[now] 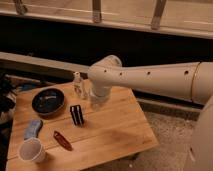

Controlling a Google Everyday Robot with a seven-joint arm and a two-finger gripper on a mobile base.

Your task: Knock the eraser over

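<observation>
We record a wooden table (117, 134) with the robot's white arm (150, 79) reaching in over it from the right of the camera view. The arm bends downward at its wrist above the rear middle of the tabletop.

The gripper (96, 102) hangs below that wrist, well above the wood, just to the right of a small clear bottle (78, 86) and behind and to the right of the eraser (76, 114). We see a gap between it and the eraser. We cannot tell whether the gripper is spread or closed, as the wrist housing covers most of it.

The eraser is a small rectangular block, black with white vertical stripes on the face turned toward the camera. It stands upright on the table, slightly left of centre, in front of the bottle and to the right of a dark round bowl (48, 101). It touches none of its neighbours.

Also on the table:
- A blue-grey pad (33, 128) lies near the left edge.
- A flat dark red oblong piece (62, 140) lies in front of the eraser.
- A white cup (31, 149) stands at the front left corner.
</observation>
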